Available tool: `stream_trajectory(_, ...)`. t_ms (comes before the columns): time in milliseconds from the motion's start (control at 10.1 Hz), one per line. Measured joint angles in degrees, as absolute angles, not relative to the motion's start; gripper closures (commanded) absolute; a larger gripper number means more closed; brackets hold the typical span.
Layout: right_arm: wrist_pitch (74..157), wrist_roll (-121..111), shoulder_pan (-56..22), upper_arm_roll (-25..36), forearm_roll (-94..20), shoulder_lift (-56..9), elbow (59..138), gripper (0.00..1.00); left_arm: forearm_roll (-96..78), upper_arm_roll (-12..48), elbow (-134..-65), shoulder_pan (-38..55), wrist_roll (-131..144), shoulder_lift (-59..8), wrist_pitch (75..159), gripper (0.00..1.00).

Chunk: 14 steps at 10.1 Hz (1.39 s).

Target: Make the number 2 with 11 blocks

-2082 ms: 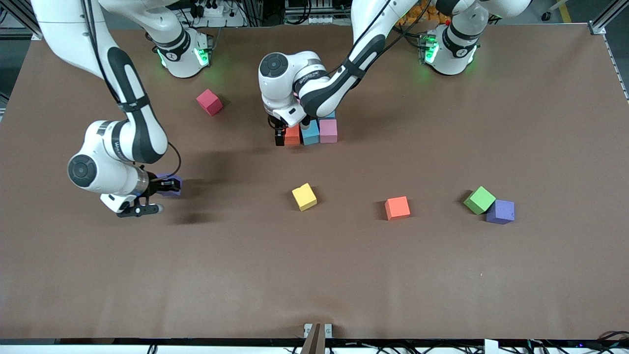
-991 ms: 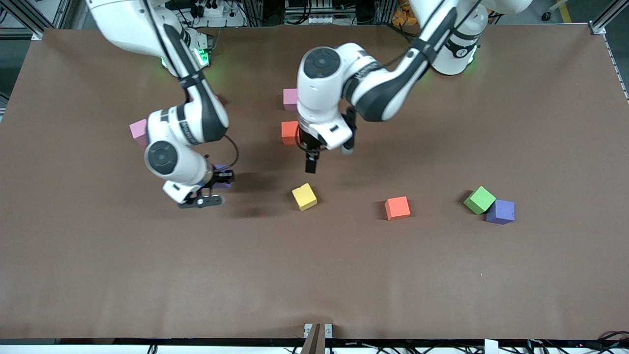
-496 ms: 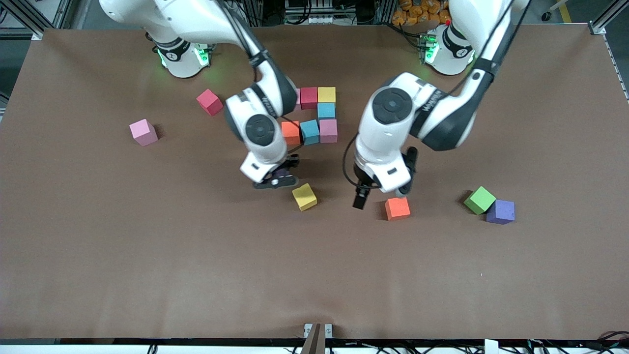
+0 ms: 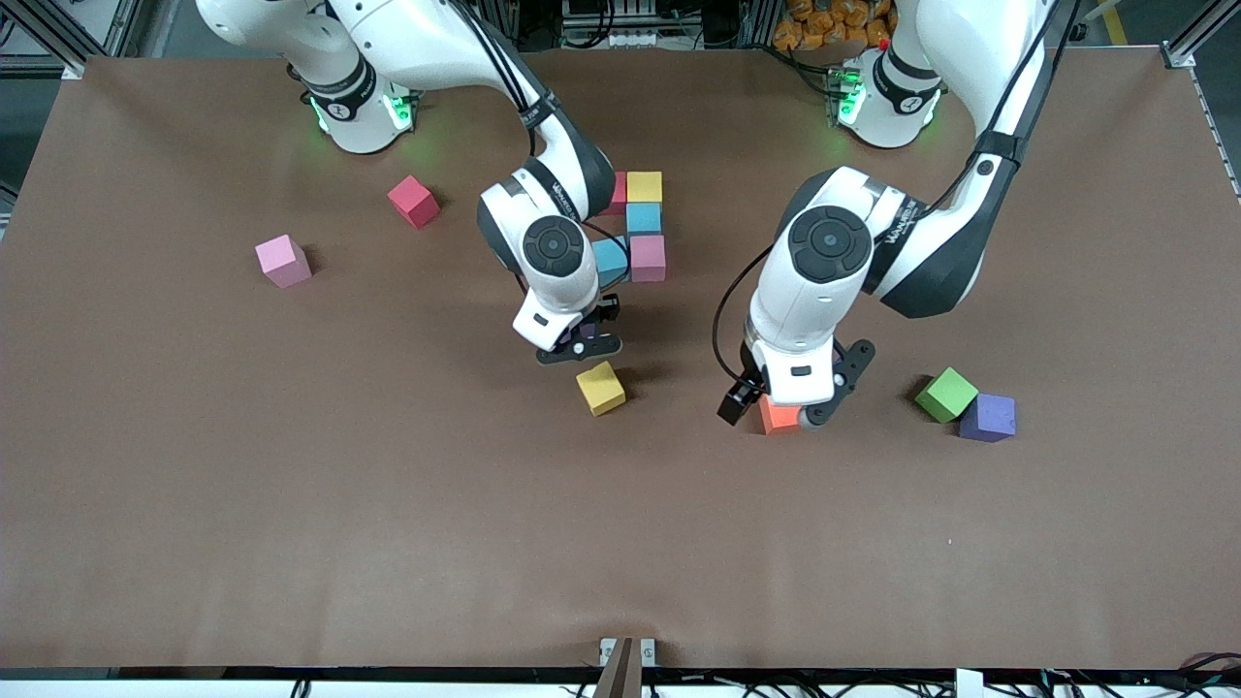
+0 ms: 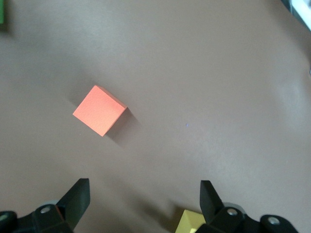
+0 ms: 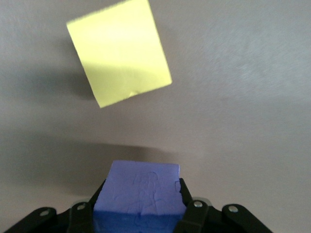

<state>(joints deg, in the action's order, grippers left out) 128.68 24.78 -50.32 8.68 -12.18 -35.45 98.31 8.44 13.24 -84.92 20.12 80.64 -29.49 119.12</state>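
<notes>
Right wrist view — right gripper [image 6: 138, 213] jaws clamped on purple block [image 6: 138, 194] | left gripper [image 5: 143, 204] jaws apart, probably over orange block [image 5: 99, 110]

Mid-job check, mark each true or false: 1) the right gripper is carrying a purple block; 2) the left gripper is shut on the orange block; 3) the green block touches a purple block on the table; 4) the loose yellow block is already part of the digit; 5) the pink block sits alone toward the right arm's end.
1) True: the right gripper is shut on a purple block, above the table near the loose yellow block.
2) False: the left gripper is open over the orange block, not gripping it.
3) True: the green block touches a purple block on the table.
4) False: it lies apart, nearer the front camera than the laid blocks.
5) True: the pink block sits alone there.
</notes>
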Motion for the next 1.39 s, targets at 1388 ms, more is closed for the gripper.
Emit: stream_trajectory(1388,133.4,27.8,-50.3,6.1,-12.0,-34.6,105.7,1.0,-2.3,13.8,-82.2,22.2,60.1,-34.7,119.1,0.0)
